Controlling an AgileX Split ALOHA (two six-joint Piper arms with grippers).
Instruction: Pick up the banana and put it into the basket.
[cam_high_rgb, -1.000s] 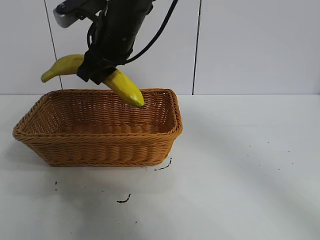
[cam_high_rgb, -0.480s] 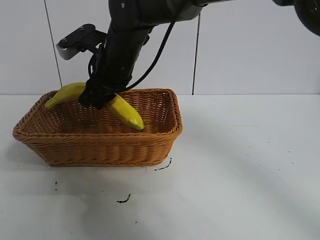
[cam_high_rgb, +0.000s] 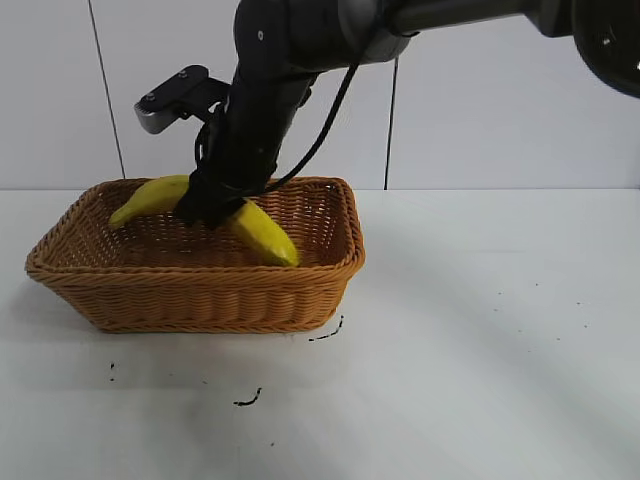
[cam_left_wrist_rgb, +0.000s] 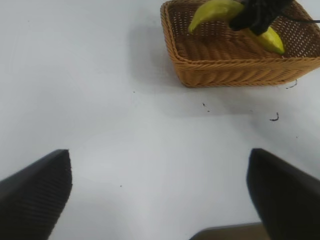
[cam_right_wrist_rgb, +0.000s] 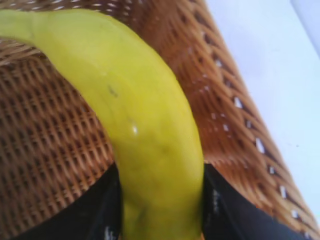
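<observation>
The banana (cam_high_rgb: 255, 228), bright yellow, curved and smooth, is pinched at its middle by the right hand (cam_high_rgb: 212, 206), both ends sticking out either side, low inside the basket (cam_high_rgb: 200, 290). It looks nearly placed; only the letting go remains. The left hand (cam_left_wrist_rgb: 160, 200) waits spread wide over the table (cam_left_wrist_rgb: 100, 100).

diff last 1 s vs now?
The right tool, shut on the banana, came down from above the basket until the banana sits inside its walls, and shifted slightly toward the right. No release yet. The basket stayed put; the left tool hangs open over the table.
</observation>
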